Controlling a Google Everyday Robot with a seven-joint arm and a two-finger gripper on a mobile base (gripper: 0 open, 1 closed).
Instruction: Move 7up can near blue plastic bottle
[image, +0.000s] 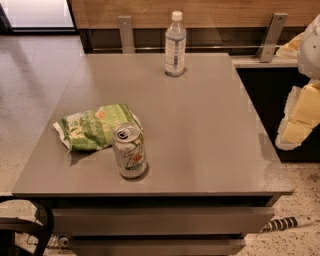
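The 7up can (129, 150) stood upright at the front of the counter (210, 125), against a green snack bag (92, 127), far from the blue plastic bottle (175, 45) and left of the gripper (300, 117), which was cut off at the right edge, with its jaws wide open.

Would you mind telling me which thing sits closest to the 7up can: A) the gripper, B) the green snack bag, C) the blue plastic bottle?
B: the green snack bag lies just behind-left of the 7up can; the blue plastic bottle stands at the table's far edge, and the gripper is off its right side.
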